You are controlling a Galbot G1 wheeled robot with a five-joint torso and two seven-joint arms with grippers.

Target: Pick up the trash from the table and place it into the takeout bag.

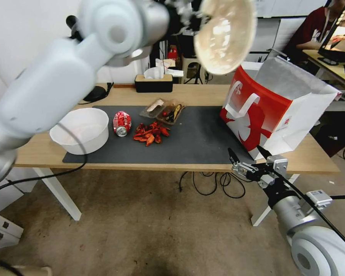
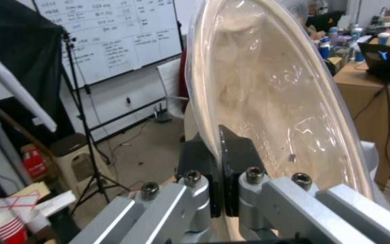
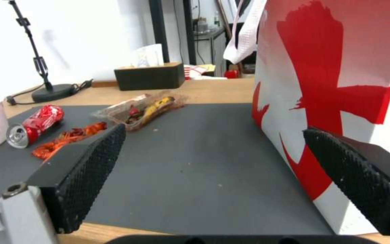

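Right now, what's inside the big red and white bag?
The takeout bag stands open on the table, showing pale grey lining near its top. Its walls hide the bottom, so any trash inside can't be seen. The left gripper holds a beige bowl above it.

— What's behind? 
— A white wall (image 1: 11, 42) at upper left, a whiteboard (image 2: 113, 37) on a stand, and a second desk (image 1: 333, 67) at upper right.
— And underfoot? 
— Stained beige floor (image 1: 149, 230), black cables (image 1: 211, 184) trailing across.
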